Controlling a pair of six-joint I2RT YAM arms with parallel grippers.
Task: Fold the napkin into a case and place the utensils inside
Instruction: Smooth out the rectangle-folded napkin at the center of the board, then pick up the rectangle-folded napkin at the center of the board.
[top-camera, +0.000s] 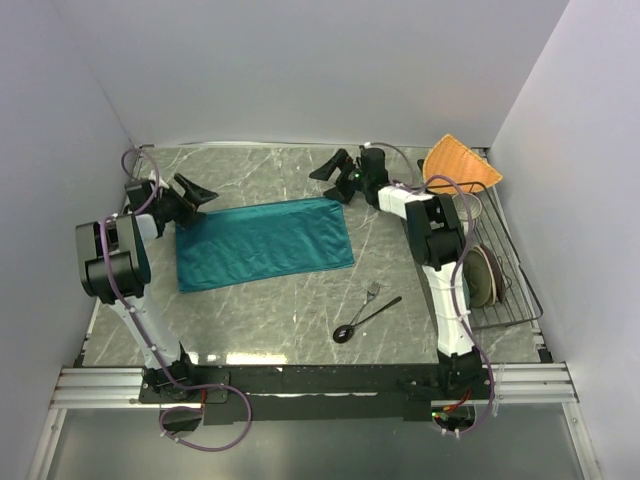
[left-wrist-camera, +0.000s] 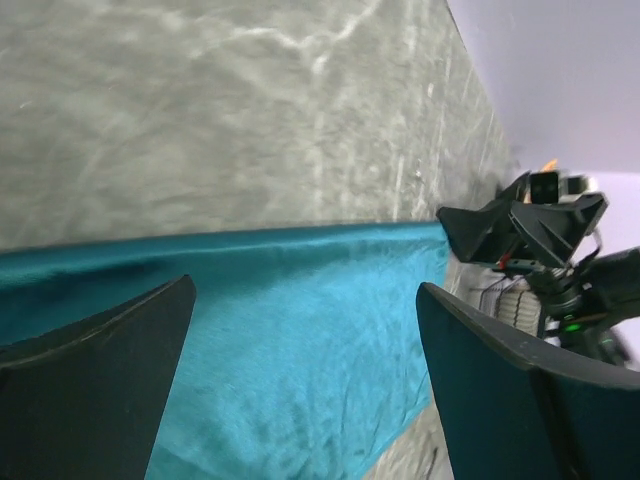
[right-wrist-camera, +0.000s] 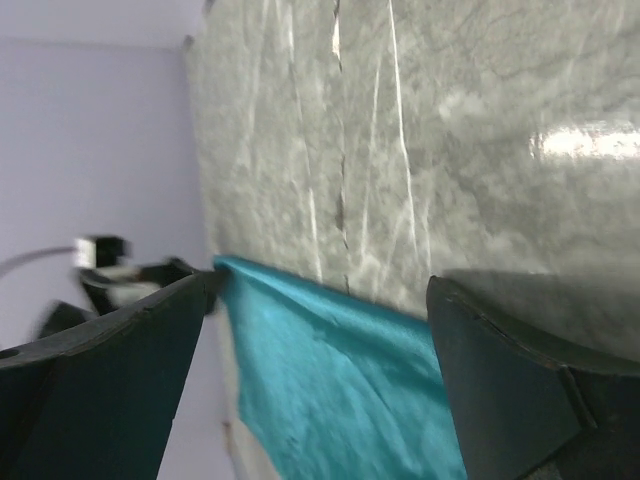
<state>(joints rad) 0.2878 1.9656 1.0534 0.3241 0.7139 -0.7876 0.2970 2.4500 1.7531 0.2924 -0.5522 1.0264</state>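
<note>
We saw the napkin (top-camera: 264, 243) flat on the table (top-camera: 300, 300), left of centre. The left gripper (top-camera: 195, 203), jaws wide and empty, hung over its far-left corner. The right gripper (top-camera: 336, 178), also wide and empty, hung over its far-right corner. The fork (top-camera: 372, 291) and spoon (top-camera: 365, 320) lay side by side toward the near edge.

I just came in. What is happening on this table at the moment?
Two robot arms seem ready to fold a blue-green napkin, which lies flat and unfolded on the table. The left hand is open at its far left corner and the right hand is open at its far right corner; neither has closed on the cloth. The fork and the spoon lie apart from it, nearer the front, untouched.
</note>
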